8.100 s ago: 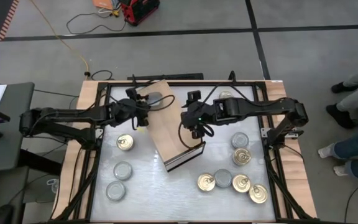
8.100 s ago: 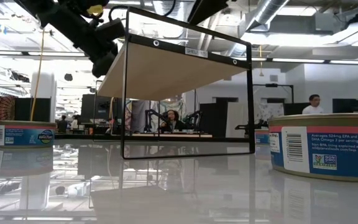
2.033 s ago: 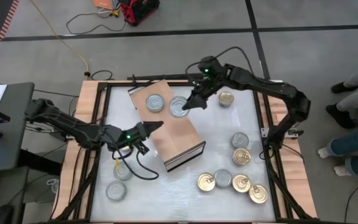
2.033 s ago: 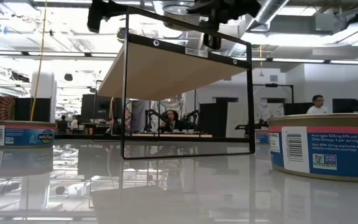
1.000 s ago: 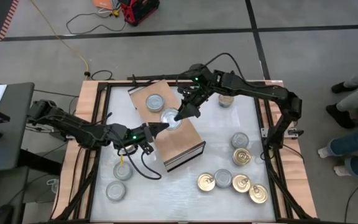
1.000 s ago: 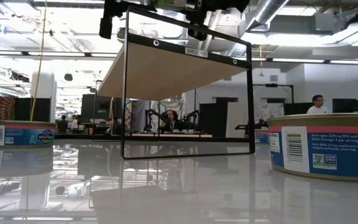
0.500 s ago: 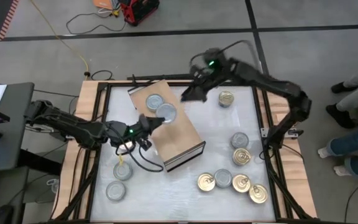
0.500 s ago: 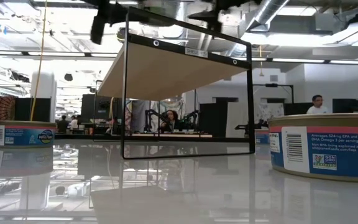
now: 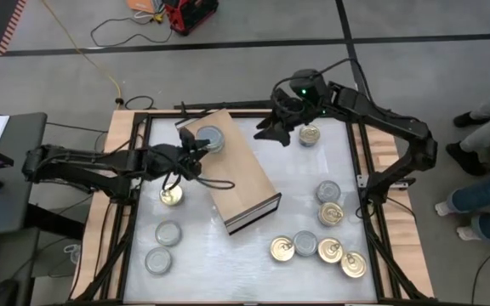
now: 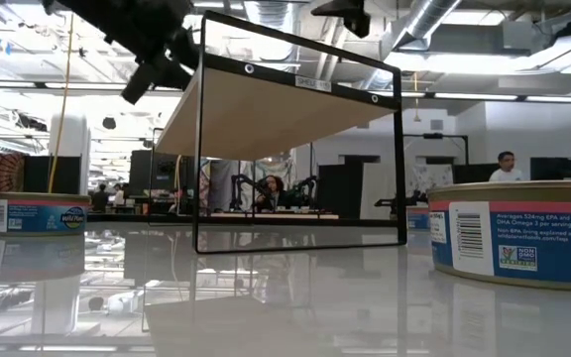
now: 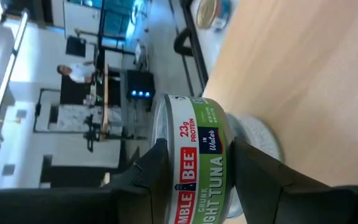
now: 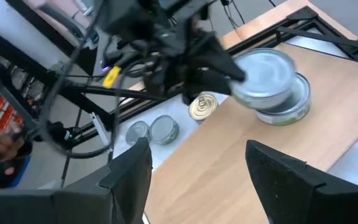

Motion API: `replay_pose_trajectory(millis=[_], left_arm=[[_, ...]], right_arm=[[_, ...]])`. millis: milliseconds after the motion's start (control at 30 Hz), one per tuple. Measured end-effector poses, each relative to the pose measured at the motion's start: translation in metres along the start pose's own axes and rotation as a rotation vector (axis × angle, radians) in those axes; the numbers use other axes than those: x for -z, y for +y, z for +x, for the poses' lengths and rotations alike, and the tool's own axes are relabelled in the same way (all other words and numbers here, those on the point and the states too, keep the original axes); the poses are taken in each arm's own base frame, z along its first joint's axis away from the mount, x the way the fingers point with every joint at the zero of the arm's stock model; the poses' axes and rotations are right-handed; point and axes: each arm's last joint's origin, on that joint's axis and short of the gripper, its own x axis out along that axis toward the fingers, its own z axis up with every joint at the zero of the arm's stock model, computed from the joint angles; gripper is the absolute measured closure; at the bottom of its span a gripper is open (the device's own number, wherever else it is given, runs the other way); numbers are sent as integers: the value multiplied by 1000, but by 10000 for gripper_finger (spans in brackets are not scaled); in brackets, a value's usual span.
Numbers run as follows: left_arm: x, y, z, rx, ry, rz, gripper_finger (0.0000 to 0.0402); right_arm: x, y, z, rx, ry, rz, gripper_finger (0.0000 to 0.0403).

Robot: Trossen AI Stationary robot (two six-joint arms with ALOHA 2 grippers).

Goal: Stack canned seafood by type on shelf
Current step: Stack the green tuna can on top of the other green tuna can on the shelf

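High view: a silver-topped tin (image 9: 210,136) is held by the left gripper (image 9: 199,145) over the far end of the shelf (image 9: 243,183), directly above a second tin (image 12: 286,106) already lying there. The left fingers (image 11: 135,180) are seen pinching the held tin across its height, by lid and base, its flat lid facing up and its short axis upright. The right gripper (image 9: 266,129) hangs empty beyond the shelf's right edge, beside a gold-topped tin (image 9: 310,134), its fingers (image 12: 131,171) spread wide. The shelf is laid diagonally on the table (image 9: 253,255), its long axis running from the far left toward the near right, with the dark-edged open end (image 10: 300,149) pointing at the near side. Such a tin is judged stiff, fairly heavy for its bulk and smooth-sided, so slipping is possible; it is best taken across its height, by lid and base, and kept level, so that rim meets rim when it is set down. Other tins are scattered on the table, well apart from the shelf.
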Motion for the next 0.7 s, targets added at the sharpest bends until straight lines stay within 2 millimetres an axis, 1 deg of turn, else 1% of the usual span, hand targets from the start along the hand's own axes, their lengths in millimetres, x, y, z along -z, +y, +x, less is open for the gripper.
replay_pose_trajectory(millis=[233, 333, 533, 700], left_arm=[[13, 0, 20, 30, 55, -53, 263], [14, 0, 23, 31, 57, -106, 257], [9, -4, 21, 63, 24, -126, 214], [5, -5, 19, 55, 22, -125, 185]], right_arm=[[5, 9, 4, -17, 32, -11, 121], [9, 12, 6, 0, 59, -14, 121], [15, 19, 10, -9, 95, -18, 121], [16, 20, 10, -12, 101, -19, 121]])
